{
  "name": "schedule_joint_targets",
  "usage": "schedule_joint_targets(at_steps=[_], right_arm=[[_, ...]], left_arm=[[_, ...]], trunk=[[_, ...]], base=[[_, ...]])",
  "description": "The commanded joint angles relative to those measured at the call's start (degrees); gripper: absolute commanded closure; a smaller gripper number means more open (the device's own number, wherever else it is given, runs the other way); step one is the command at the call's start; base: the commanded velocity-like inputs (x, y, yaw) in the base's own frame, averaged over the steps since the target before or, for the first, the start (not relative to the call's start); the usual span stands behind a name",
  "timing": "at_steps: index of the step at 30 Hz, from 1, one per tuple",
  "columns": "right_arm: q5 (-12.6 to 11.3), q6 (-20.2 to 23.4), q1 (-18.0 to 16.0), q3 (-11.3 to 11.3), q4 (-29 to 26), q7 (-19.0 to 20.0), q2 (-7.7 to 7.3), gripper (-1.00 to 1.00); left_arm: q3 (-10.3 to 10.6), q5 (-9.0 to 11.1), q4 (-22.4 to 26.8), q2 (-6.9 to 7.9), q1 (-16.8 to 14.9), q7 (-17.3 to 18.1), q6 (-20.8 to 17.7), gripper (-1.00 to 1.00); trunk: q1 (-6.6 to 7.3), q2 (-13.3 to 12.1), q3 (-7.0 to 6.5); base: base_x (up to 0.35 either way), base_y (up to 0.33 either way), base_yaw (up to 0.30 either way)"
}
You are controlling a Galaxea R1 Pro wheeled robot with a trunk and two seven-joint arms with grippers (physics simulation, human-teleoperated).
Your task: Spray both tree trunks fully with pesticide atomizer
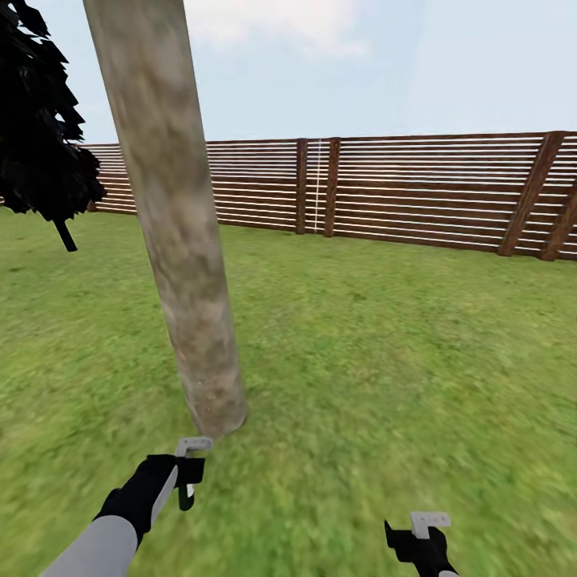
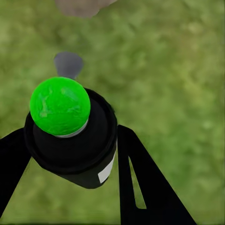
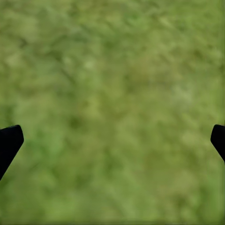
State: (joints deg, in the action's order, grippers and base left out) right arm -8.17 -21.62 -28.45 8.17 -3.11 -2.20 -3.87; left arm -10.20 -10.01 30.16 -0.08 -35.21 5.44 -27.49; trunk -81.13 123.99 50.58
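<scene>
Holding the pesticide atomizer (image 2: 72, 136) between its two black fingers, the left gripper (image 1: 189, 481) hangs low over the lawn (image 1: 385, 361), clamped on the black body of the can. In the left wrist view the atomizer's round bright-green top sits above the dark body, a small white label shows on its side, and the fingers (image 2: 140, 183) press in from either flank. Just ahead of this gripper rises the tree trunk (image 1: 172, 216), a thick column of mottled pale tan-grey bark, leaning slightly in the head view; its base meets the grass close beyond the gripper. Whether any white specks lie on the bark cannot be told.

The right gripper (image 1: 423, 538) hovers over bare grass, well to the right of the trunk, its fingers (image 3: 9, 140) spread wide apart with nothing between them.

Far beyond both grippers a brown slatted wooden fence (image 1: 417, 192) crosses the garden, and a slim black-leaved tree (image 1: 40, 136) stands off beyond the left gripper, left of the trunk.
</scene>
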Motion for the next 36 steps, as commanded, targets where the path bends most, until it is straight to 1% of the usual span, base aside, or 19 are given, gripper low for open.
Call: schedule_joint_targets(at_steps=[1, 5, 6, 7, 8, 9, 10, 16, 20, 22, 23, 25, 26, 28, 29, 31, 32, 34, 36], right_arm=[[0.0, 0.0, 0.0, 0.0, 0.0, 0.0, 0.00, -1.00], [0.0, 0.0, 0.0, 0.0, 0.0, 0.0, 0.00, -1.00], [0.0, 0.0, 0.0, 0.0, 0.0, 0.0, 0.00, -1.00], [0.0, 0.0, 0.0, 0.0, 0.0, 0.0, 0.00, -1.00], [0.0, 0.0, 0.0, 0.0, 0.0, 0.0, 0.03, -1.00], [0.0, 0.0, 0.0, 0.0, 0.0, 0.0, 0.06, -1.00], [0.0, 0.0, 0.0, 0.0, 0.0, 0.0, 0.06, -1.00], [0.0, 0.0, 0.0, 0.0, 0.0, 0.0, 0.09, -1.00], [0.0, 0.0, 0.0, 0.0, 0.1, 0.0, 0.09, -1.00], [0.0, 0.0, 0.0, 0.0, 0.1, 0.0, 0.09, -1.00], [0.0, 0.0, 0.0, 0.0, 0.1, 0.0, 0.09, -1.00], [0.0, 0.0, 0.0, 0.0, 0.0, 0.0, 0.09, -1.00], [0.0, 0.0, 0.0, 0.0, 0.0, 0.0, 0.09, -1.00], [0.0, 0.0, 0.0, 0.0, 0.1, 0.0, 0.09, -1.00], [0.0, 0.0, 0.0, 0.0, 0.1, 0.0, 0.09, -1.00], [0.0, 0.0, 0.0, 0.0, 0.1, 0.0, 0.09, -1.00], [0.0, 0.0, 0.0, 0.0, 0.1, 0.0, 0.09, -1.00], [0.0, 0.0, 0.0, 0.0, 0.1, 0.0, 0.09, -1.00], [0.0, 0.0, 0.0, 0.0, 0.1, 0.0, 0.09, -1.00]], left_arm=[[0.0, 0.1, 0.0, 0.17, 0.1, 0.0, 0.0, 1.00], [0.0, 0.1, 0.0, -0.16, -0.1, -0.1, 0.0, 1.00], [0.4, 0.1, 0.0, -0.42, -0.3, -0.1, -0.1, 1.00], [1.5, 0.2, 0.0, -0.82, -0.6, -0.1, -0.2, 1.00], [2.1, 0.2, 0.0, -1.56, -0.7, -0.2, -0.2, 1.00], [2.3, 0.2, 0.0, -1.92, -0.7, -0.2, -0.2, 1.00], [2.4, 0.2, 0.0, -1.99, -0.7, -0.2, -0.2, 1.00], [2.6, -0.1, 0.0, -0.93, -0.5, -0.2, -0.2, 1.00], [2.5, 0.1, 0.2, 2.70, -1.1, -0.1, -0.2, 1.00], [2.5, 0.1, 0.2, 4.68, -2.9, 0.0, -0.2, 1.00], [2.6, 0.2, 0.2, 4.95, -4.4, 0.3, -0.2, 1.00], [2.7, 0.2, 0.2, 4.56, -5.1, 1.8, -0.1, 1.00], [2.7, 0.2, 0.2, 4.39, -5.3, 3.6, -0.1, 1.00], [5.3, -0.4, 0.2, 4.99, -5.5, 10.5, -1.4, 1.00], [6.0, -0.6, 0.2, 5.32, -5.9, 12.5, -3.2, 1.00], [6.6, -0.6, 0.2, 6.89, -6.8, 14.6, -6.3, 1.00], [6.7, -0.8, 0.2, 8.29, -7.5, 15.2, -7.2, 1.00], [6.9, -2.4, 0.2, 9.64, -8.8, 15.4, -7.6, 1.00], [7.1, -3.8, 0.2, 10.22, -9.3, 15.5, -7.7, 1.00]], trunk=[[0.00, 0.0, 0.00], [0.00, 0.0, 0.00], [0.00, 0.0, 0.00], [0.00, 0.0, 0.00], [0.00, 0.0, 0.00], [0.00, 0.0, 0.00], [0.00, 0.0, 0.00], [0.00, 0.0, 0.00], [0.00, 0.0, 0.00], [0.00, 0.0, 0.00], [0.00, 0.0, 0.00], [0.00, 0.0, 0.00], [0.00, 0.0, 0.00], [0.00, 0.0, 0.00], [0.00, 0.0, 0.00], [0.00, 0.0, 0.00], [0.00, 0.0, 0.00], [0.00, 0.0, 0.00], [0.00, 0.0, 0.00]], base=[[0.000, 0.000, 0.000], [0.024, 0.000, 0.000], [0.150, 0.000, 0.000], [0.259, 0.051, 0.000], [0.288, 0.129, 0.000], [0.278, 0.181, 0.000], [0.227, 0.238, 0.000], [0.043, 0.234, 0.000], [0.000, 0.011, 0.000], [0.000, 0.001, 0.000], [0.000, 0.000, 0.000], [0.000, 0.000, 0.000], [0.000, 0.000, 0.000], [0.000, 0.000, 0.000], [0.000, 0.000, 0.000], [0.000, 0.000, 0.000], [0.000, 0.000, 0.000], [0.000, 0.000, 0.000], [0.000, 0.000, 0.000]])
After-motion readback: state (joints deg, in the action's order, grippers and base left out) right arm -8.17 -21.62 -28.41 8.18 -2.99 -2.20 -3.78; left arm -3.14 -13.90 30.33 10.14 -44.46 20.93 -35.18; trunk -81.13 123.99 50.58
